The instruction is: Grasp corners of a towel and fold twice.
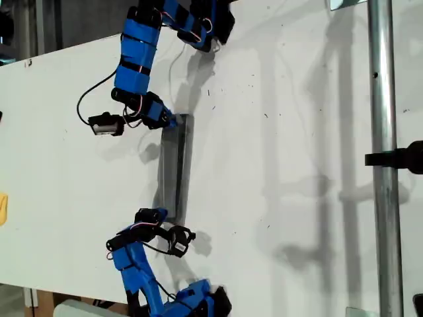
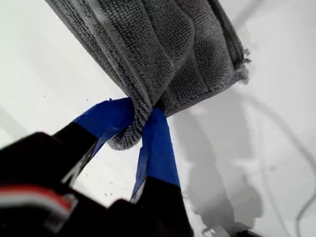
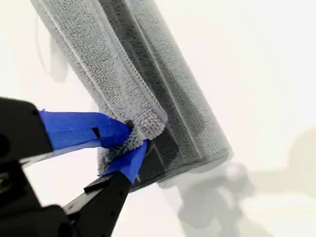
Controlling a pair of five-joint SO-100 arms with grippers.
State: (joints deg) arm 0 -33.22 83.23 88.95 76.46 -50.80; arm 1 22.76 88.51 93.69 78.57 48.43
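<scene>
Between both arms at the exterior view's centre left: towel (image 1: 174,165), long axis vertical, each end pinched in jaws of my first gripper (image 2: 140,126) and my second gripper (image 3: 129,140).

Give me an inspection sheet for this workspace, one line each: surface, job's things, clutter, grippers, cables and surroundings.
Surface: white table, a few dark specks.
Job's things: grey towel, folded into a narrow strip and stretched between the two arms.
Clutter: small yellow thing at the exterior view's left edge.
Grippers: my first gripper is shut on a towel corner; my second gripper is shut on a towel corner. Which arm is which in the exterior view, I cannot tell.
Cables: black cable looping beside the upper arm; thin wires along both arms.
Surroundings: metal pole with a black clamp at the exterior view's right.
</scene>
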